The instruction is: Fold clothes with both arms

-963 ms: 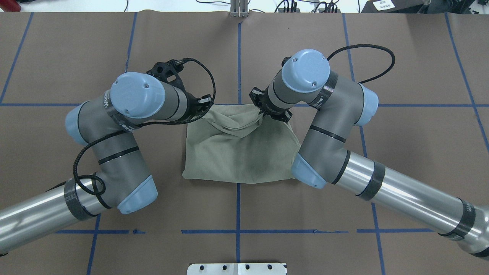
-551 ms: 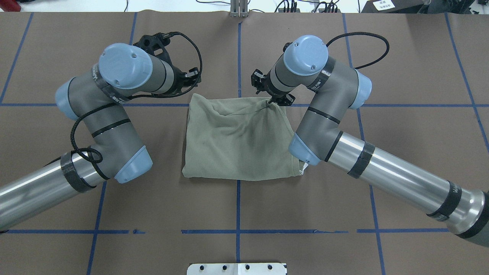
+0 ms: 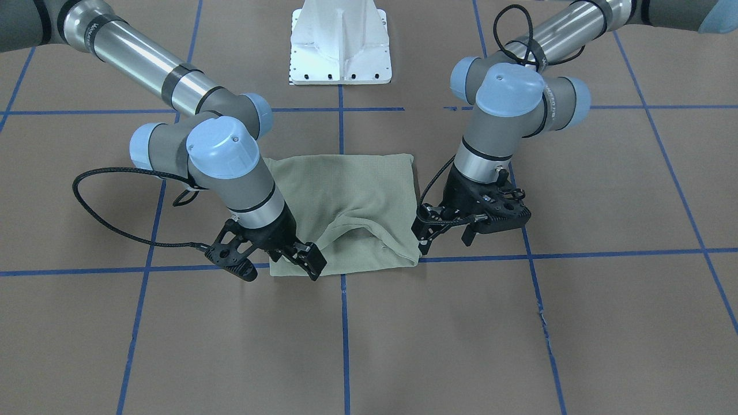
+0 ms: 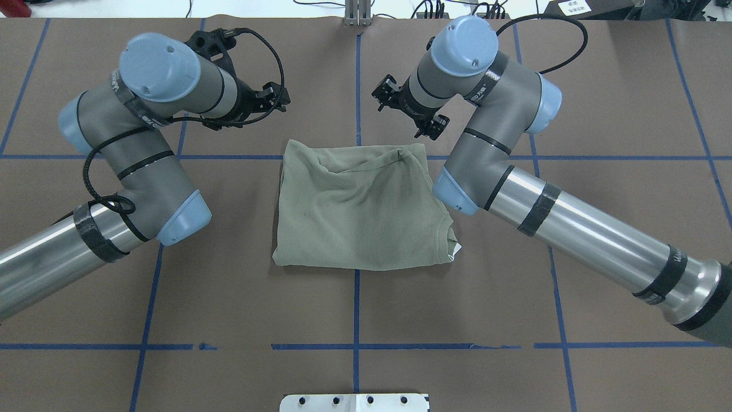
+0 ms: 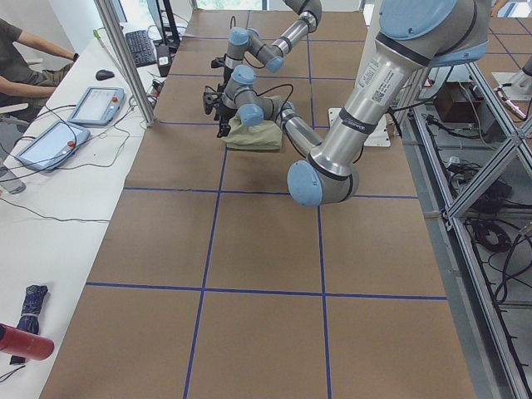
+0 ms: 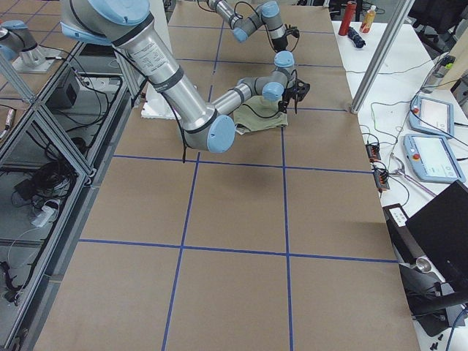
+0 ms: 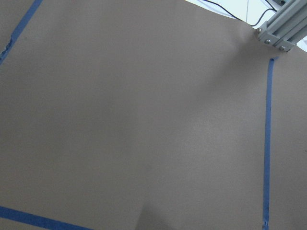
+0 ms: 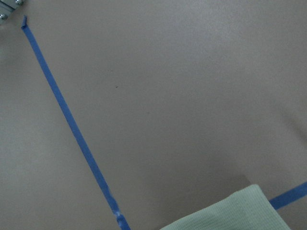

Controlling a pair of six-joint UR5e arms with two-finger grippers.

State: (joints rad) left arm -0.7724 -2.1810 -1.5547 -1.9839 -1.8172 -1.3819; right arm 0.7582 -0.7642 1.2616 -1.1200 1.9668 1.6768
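A brown desk point(image 5: 266, 274) gridded with blue tape point(image 5: 212, 241) ran away from the camera. The near left arm point(image 5: 349, 116) dropped to a blue-capped elbow, then reached out toward the far end, where a folded green shirt point(image 5: 256, 135) lay flat. Its end effector point(image 5: 214, 104) hung just beside the shirt's far edge, apparently clear of the cloth, though it was too small to be sure. Beyond it the right arm point(image 5: 264, 51) held its end effector point(image 5: 223, 63) farther off. On a white side table point(image 5: 75, 183) lay two tablets point(image 5: 97, 105), and a seated person's forearm point(image 5: 33, 60) rested there.
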